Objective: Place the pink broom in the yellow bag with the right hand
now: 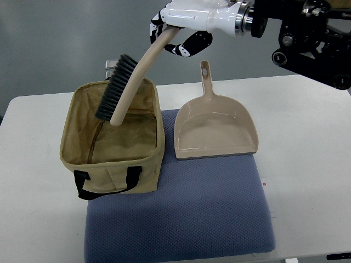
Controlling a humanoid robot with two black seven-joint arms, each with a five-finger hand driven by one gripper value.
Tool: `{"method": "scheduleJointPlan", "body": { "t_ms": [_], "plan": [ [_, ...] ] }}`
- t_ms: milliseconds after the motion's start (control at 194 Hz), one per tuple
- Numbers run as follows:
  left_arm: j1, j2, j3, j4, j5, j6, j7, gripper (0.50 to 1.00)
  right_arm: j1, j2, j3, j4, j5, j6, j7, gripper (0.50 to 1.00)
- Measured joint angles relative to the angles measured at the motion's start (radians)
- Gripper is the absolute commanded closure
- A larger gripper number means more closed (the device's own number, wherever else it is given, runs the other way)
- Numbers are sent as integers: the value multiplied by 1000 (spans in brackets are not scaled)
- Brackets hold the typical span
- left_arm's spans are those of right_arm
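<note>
Broom (133, 82) is held slanted, its curved handle running from upper right down to lower left, the dark bristle head low over the open bag (112, 142). Its handle top is clasped by the curled fingers of the right hand (178, 34), above and right of the bag. A dustpan (215, 127) lies just beside the bag on a blue mat (181, 213), spread on the table (307, 126).

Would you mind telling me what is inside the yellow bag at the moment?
The brush end of the broom dips into the yellow bag near its back wall, handle held by the right hand. The bag's visible floor looks bare; the front wall hides the near strip.
</note>
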Motion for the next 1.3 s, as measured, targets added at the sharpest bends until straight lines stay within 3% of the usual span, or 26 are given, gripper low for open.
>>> {"method": "scheduleJointPlan", "body": {
  "t_ms": [62,134,226,360,720,859,1065,1301],
  "plan": [
    [0,0,0,0,0,0,0,500,-12,27,0,-15,0,-5,0,846],
    [0,0,0,0,0,0,0,500,-26,47,0,-22,0,-8,0,789],
    [0,0,0,0,0,0,0,500,-43,62,1,-25,1,-10,1,677],
    [0,0,0,0,0,0,0,500,-63,67,6,-25,7,-11,4,605],
    [0,0,0,0,0,0,0,500,-179,-7,202,-27,22,9,4,605],
    [0,0,0,0,0,0,0,500,-266,-58,361,-28,44,70,0,605],
    [0,0,0,0,0,0,0,500,-458,-89,659,-69,221,182,-32,605],
    [0,0,0,0,0,0,0,500,-647,-60,884,-167,536,201,-89,605]
  ]
}}
